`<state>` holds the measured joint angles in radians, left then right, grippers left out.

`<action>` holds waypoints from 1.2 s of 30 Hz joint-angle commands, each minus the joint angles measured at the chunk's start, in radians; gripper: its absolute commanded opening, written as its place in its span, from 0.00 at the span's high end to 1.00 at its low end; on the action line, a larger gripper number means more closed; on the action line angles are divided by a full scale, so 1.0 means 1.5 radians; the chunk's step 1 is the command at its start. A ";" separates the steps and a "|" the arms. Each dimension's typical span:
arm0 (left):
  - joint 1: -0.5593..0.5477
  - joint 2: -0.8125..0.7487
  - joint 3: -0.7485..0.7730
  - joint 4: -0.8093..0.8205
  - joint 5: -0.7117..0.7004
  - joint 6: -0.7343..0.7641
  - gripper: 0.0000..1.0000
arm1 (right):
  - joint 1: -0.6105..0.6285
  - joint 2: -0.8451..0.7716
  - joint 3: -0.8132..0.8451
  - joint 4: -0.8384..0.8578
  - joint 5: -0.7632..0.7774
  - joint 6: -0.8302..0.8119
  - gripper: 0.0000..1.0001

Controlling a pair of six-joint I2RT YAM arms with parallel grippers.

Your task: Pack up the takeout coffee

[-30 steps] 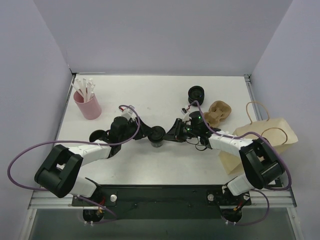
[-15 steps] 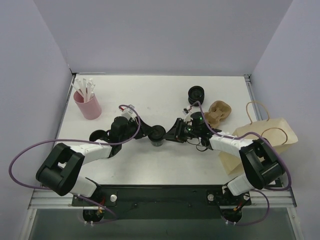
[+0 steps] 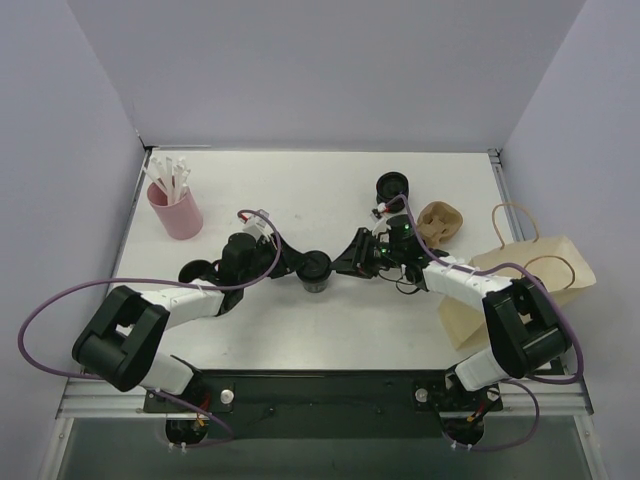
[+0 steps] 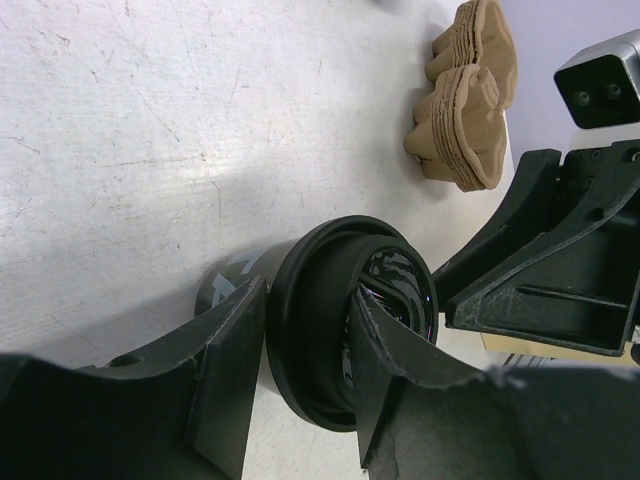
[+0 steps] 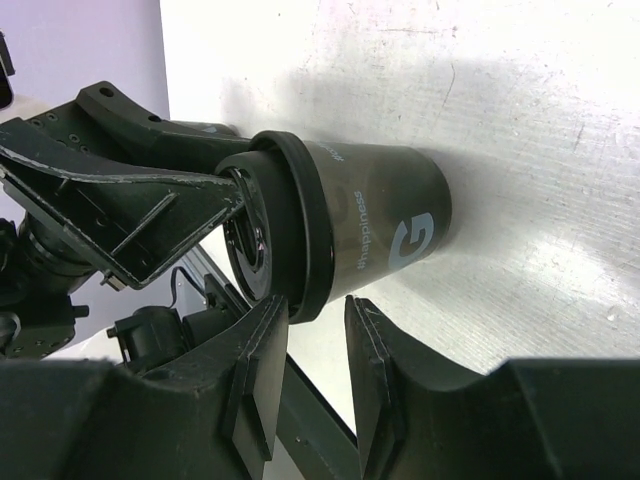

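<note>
The left gripper [image 4: 308, 300] was closed on the cup [image 3: 314, 268], one finger on either side of the black lid. The cup stood upright on the table [image 3: 300, 190], about midway between the two arms. The right gripper [image 5: 315, 315] was right up against the same lid from the other side. Its jaws stood a little apart with the lid's rim just at the gap, and nothing looked pinched between them, so only the left gripper appeared to have the cup.

The lid was on and seemed to sit level, so the drink itself looked ready. The packing had not begun, though. The bag [image 3: 560, 262] stood at the right edge of the table, well apart from the cup and partly under the right arm. It was standing upright, and I could not tell whether its mouth was open.

By my reckoning most of the job remained — the cup had to be carried across and lowered in upright.
</note>
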<state>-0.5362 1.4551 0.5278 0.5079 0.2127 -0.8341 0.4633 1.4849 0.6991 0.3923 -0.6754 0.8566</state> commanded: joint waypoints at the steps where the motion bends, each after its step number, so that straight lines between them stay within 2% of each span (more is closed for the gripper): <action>1: -0.009 0.057 -0.057 -0.255 -0.043 0.056 0.54 | -0.005 0.003 0.037 -0.003 -0.022 -0.014 0.69; 7: -0.009 0.056 -0.058 -0.257 -0.046 0.056 0.54 | -0.004 0.037 0.028 0.014 -0.020 -0.002 0.71; 20: -0.009 0.071 -0.066 -0.250 -0.046 0.057 0.54 | -0.006 0.111 -0.114 0.229 0.042 0.080 0.87; 36: -0.014 0.112 -0.085 -0.214 -0.054 0.040 0.54 | 0.005 0.129 -0.193 0.223 0.156 0.092 0.90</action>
<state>-0.5381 1.5002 0.5159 0.5911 0.2073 -0.8528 0.4522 1.6016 0.4797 0.9550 -0.6571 1.0760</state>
